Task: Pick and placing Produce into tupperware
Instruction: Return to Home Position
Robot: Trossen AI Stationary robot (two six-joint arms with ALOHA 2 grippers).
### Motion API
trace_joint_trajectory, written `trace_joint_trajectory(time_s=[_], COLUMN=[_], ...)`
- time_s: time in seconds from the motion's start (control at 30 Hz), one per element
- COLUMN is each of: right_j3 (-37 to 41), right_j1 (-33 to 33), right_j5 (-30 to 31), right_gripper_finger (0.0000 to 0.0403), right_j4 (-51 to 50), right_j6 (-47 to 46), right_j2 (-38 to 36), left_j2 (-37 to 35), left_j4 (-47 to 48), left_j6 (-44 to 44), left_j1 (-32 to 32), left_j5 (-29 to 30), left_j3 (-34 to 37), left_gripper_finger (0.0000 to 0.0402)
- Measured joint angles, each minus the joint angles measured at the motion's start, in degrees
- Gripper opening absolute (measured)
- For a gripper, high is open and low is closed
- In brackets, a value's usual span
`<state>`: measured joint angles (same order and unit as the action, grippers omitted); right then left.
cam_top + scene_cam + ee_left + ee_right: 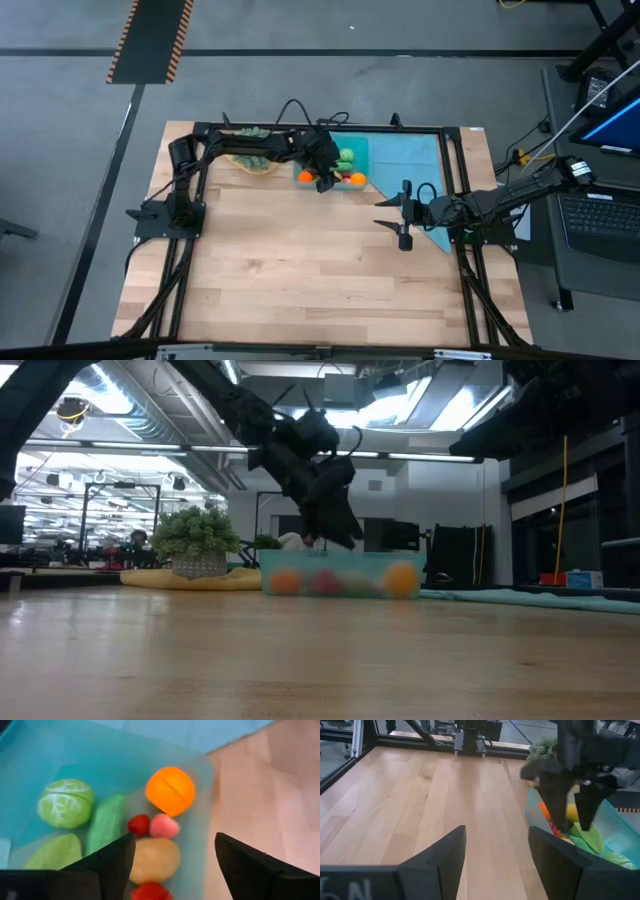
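The left gripper (322, 172) hangs just above the tupperware (358, 150) at upper centre of the high view. Its jaws are spread and empty (the left wrist view looks obliquely down between them). The produce (345, 158) lies inside, directly beneath: an orange (170, 790), a potato (152, 860), a cucumber (106, 824). Going home, I judge, means lifting clear, then moving left toward this arm's base. The right gripper (382, 212), jaws likewise spread, waits right of centre over the table (300, 270).
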<state>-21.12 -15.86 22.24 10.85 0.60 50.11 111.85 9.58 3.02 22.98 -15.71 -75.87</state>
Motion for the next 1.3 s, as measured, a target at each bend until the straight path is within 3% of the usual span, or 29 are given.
trace_joint_trajectory(time_s=[0.3, 0.5, 0.7, 0.83, 1.07, 1.3], right_j3=[0.0, 0.0, -0.1, 0.0, 0.0, 0.0], right_j1=[2.2, 4.2, 5.5, 6.3, 8.7, 10.4], right_j5=[0.5, -2.6, -3.0, -5.2, -7.4, -10.0], right_gripper_finger=[0.0217, 0.0217, 0.0217, 0.0217, 0.0217, 0.0217], right_j4=[0.1, -1.6, -3.1, -3.7, -5.5, -19.2], right_j6=[-1.7, -0.5, -0.1, 2.0, 4.6, 2.1], right_j2=[-3.9, -6.9, -9.9, -12.7, -19.2, -30.6], left_j2=[-9.9, -24.1, -43.9, -56.2, -71.5, -83.1], left_j4=[-2.1, -12.1, -23.4, -24.6, -24.6, -19.9], left_j6=[2.1, 1.6, -0.8, -1.2, -1.0, -1.7], left_j1=[-4.4, -9.1, -10.7, -9.5, -4.1, 2.0], left_j5=[-0.3, -0.5, -0.3, -2.3, -11.6, -15.4], left_j3=[4.7, 19.6, 37.5, 46.5, 53.7, 59.9], left_gripper_finger=[0.0267, 0.0259, 0.0259, 0.0256, 0.0247, 0.0249])
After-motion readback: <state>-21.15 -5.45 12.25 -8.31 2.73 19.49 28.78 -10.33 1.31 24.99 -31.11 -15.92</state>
